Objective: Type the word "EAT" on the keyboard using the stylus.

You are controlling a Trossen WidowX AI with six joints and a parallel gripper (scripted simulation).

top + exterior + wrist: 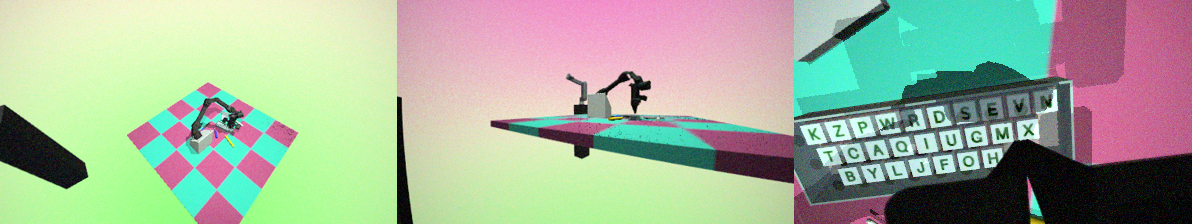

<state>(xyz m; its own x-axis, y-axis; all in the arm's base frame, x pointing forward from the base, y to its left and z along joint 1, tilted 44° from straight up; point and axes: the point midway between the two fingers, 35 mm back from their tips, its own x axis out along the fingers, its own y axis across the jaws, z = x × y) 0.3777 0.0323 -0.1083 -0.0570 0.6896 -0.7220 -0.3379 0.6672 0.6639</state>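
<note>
Keyboard [225, 126] [634, 117] [944, 145] — flat on checkered desk [214, 168] [651, 148] [1154, 120] | gripper [225, 120] [635, 113] [1021, 147] — fingers together, nothing held, above keyboard

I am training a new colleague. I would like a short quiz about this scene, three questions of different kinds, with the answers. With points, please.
1. In the wrist view, which key is at the right end of the keyboard's [222, 125] [634, 117] [824, 188] top row?
a) K
b) N [1047, 100]
c) H

2. True or false: the claw [232, 124] [635, 112] [1021, 147] is wide open.

3. Fill in the gap: in the top row, the E key [992, 110] stands between the S key [965, 113] and the ___ key.

Key: 1. b; 2. false, it is shut; 3. V.
</note>
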